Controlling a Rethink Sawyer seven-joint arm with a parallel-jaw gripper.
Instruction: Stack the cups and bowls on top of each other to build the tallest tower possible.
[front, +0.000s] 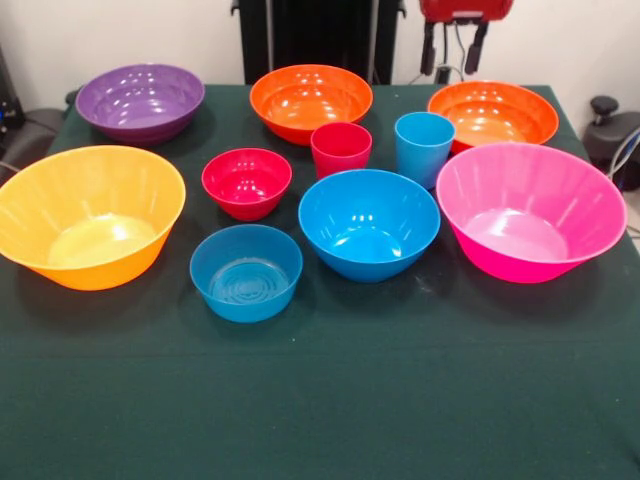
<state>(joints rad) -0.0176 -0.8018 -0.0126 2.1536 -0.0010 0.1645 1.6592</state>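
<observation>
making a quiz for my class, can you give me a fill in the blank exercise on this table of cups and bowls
1. The taller cup is light ____.
2. The largest bowl at the picture's left is yellow-____.
3. The number of orange bowls at the far side is ____.
4. The gripper holds ____.

Missing words: blue; orange; two; nothing

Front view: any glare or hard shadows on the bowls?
Front view: soft white glare inside the large glossy pink plastic bowl, the mid-sized blue plastic bowl and the large yellow-orange plastic bowl; shadows on the dark green tablecloth are faint, none hard.
</observation>
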